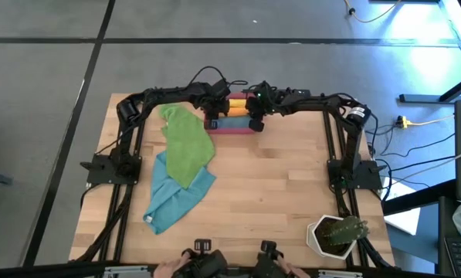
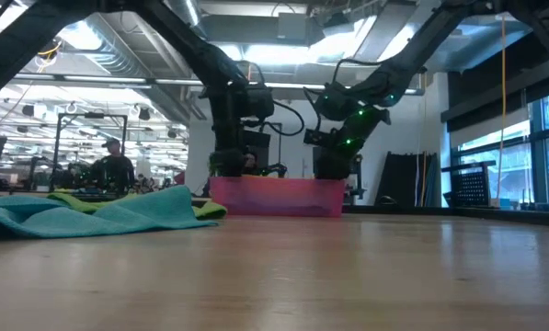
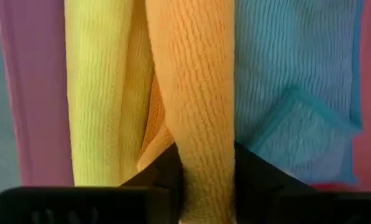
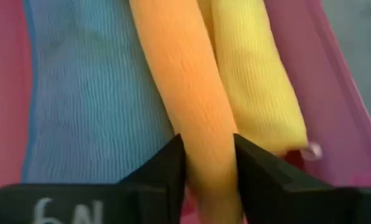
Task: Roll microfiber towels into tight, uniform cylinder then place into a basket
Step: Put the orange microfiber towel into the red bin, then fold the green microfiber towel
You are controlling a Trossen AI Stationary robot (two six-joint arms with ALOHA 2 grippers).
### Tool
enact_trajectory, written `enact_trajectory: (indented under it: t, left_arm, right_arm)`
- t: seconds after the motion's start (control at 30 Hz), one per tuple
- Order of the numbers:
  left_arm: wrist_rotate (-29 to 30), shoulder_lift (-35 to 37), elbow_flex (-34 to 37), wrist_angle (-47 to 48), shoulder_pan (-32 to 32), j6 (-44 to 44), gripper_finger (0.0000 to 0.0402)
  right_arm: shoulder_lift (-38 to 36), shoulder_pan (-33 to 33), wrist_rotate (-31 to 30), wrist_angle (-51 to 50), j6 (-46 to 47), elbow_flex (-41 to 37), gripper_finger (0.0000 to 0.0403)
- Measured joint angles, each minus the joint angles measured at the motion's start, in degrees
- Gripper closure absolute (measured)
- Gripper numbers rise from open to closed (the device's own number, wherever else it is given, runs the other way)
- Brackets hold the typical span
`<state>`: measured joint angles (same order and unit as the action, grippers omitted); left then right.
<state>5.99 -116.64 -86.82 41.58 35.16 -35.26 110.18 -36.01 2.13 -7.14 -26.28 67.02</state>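
Two tools over the basket, left tool and right tool each pinching the orange towel.

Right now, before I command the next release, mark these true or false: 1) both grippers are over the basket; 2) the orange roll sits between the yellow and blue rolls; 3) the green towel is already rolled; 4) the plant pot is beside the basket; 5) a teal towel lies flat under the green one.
1) True: the left gripper and the right gripper are both at the basket.
2) True: the orange roll lies between the yellow roll and the blue roll.
3) False: the green towel lies unrolled on the table.
4) False: the plant pot stands at the table's near right corner.
5) True: the teal towel lies partly under the green one.
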Motion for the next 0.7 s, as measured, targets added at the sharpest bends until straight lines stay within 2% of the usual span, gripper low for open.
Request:
enact_trajectory:
  t: [0.13,0.27,0.53,0.7]
  left_arm:
    - [2.85,0.02,-2.86,4.78,-0.14,0.20,0.0280]
    - [4.58,0.04,-6.93,10.59,-0.39,0.57,0.0270]
    - [4.31,0.09,-14.37,19.70,-1.66,2.19,0.0268]
    - [5.56,0.30,-20.16,27.05,-2.79,8.08,0.0271]
  right_arm:
    - [-1.80,0.18,-2.67,-3.30,0.02,1.29,0.0230]
    - [-4.87,0.24,-3.34,-5.44,0.05,1.56,0.0203]
    - [-11.86,0.39,-3.05,-8.98,0.79,1.62,0.0202]
    - [-16.97,1.23,-2.84,-12.81,2.57,1.62,0.0213]
